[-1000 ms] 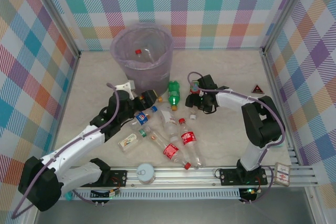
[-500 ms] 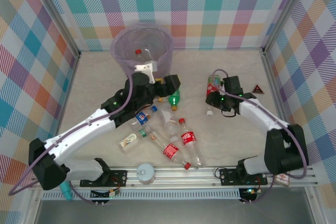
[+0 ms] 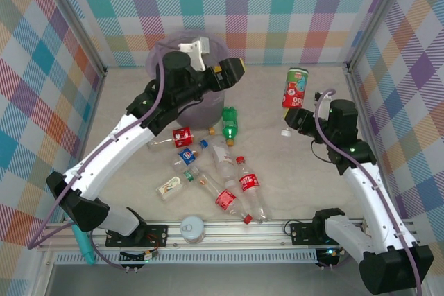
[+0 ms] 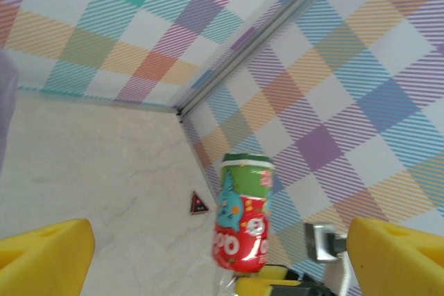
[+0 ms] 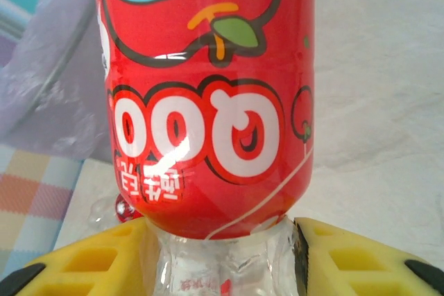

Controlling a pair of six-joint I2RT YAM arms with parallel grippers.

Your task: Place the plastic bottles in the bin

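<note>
My right gripper is shut on the clear neck end of a plastic bottle with a red and green label, held up off the table to the right of the bin; the wrist view shows its yellow fingers pressed on that bottle. Raised at the bin's right rim, my left gripper is open and holds nothing. From its wrist view the held bottle shows far off. Several bottles lie mid-table: a green one, a blue-labelled one, red-labelled ones.
A white canister with a grey lid stands by the front rail. A small red triangle lies on the table near the right wall. The lilac bin bag shows behind the held bottle. Plaid walls close in three sides.
My right gripper closed on the red-and-green bottle and lifted it up and to the right. My left arm rose from the bottle pile to the bin's rim, jaws staying wide.
</note>
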